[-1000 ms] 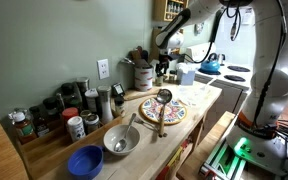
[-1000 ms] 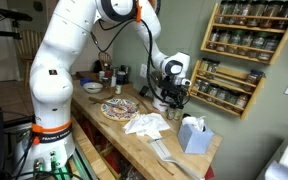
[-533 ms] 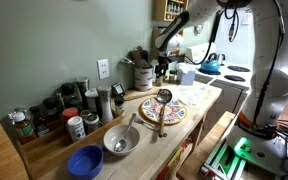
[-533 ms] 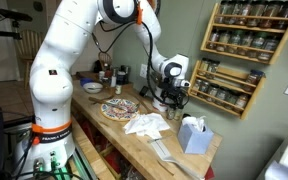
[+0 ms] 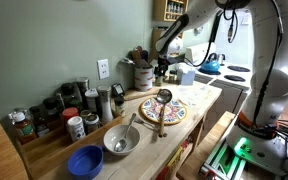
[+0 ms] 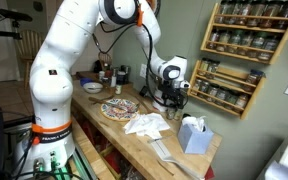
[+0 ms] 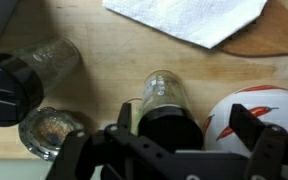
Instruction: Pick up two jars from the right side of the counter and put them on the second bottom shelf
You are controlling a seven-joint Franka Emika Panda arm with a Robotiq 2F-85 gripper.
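In the wrist view a glass jar with a black lid (image 7: pixel 168 108) stands on the light-wood counter (image 7: pixel 104 75) between my open gripper's fingers (image 7: pixel 184 122). The left finger is close to the jar. The right finger is farther off, with a white and orange object (image 7: pixel 246 105) between it and the jar. Two more jars (image 7: pixel 14 85) (image 7: pixel 47 132) stand to the left. In both exterior views the gripper (image 6: pixel 169 88) (image 5: pixel 164 68) is low over the counter by the wall. The wooden spice rack hangs on the wall; its second bottom shelf (image 6: pixel 227 85) holds dark jars.
A patterned plate with a ladle (image 5: pixel 162 108), a white bowl (image 5: pixel 121 140) and a blue bowl (image 5: pixel 85 160) sit on the counter (image 5: pixel 206 98). A row of jars (image 5: pixel 64 110) lines the wall. A white cloth (image 6: pixel 144 123) and a tissue box (image 6: pixel 192 133) lie near the gripper. A stove holds a kettle (image 5: pixel 210 65).
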